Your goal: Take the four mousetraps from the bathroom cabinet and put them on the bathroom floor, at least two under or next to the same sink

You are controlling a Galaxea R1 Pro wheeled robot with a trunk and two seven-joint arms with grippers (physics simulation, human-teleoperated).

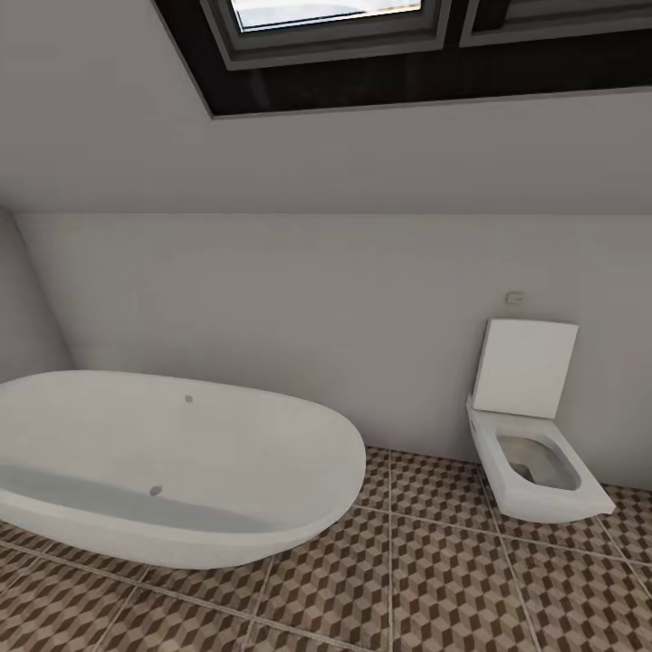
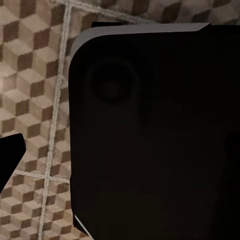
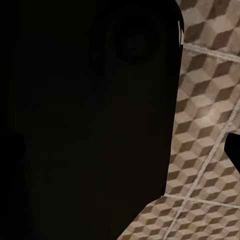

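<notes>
The bathroom floor [image 1: 453, 580], tiled in a brown, beige and white cube pattern, runs across the lower part of the head view. The mousetraps, the cabinet and the sink are out of view. In the left wrist view a large black rounded part of the robot's body [image 2: 155, 135] hangs over the floor [image 2: 35, 100], and one dark fingertip [image 2: 10, 155] pokes in at the edge. The right wrist view is similar: a black body part [image 3: 85, 120], floor tiles [image 3: 210, 100] and one dark fingertip [image 3: 234, 152]. Neither view shows how the jaws stand.
A white oval bathtub [image 1: 163, 471] stands on the floor at the left. A white wall-hung toilet [image 1: 530, 453] with its lid up is at the right. A pale sloped wall rises behind them, with a dark-framed window [image 1: 362, 27] above.
</notes>
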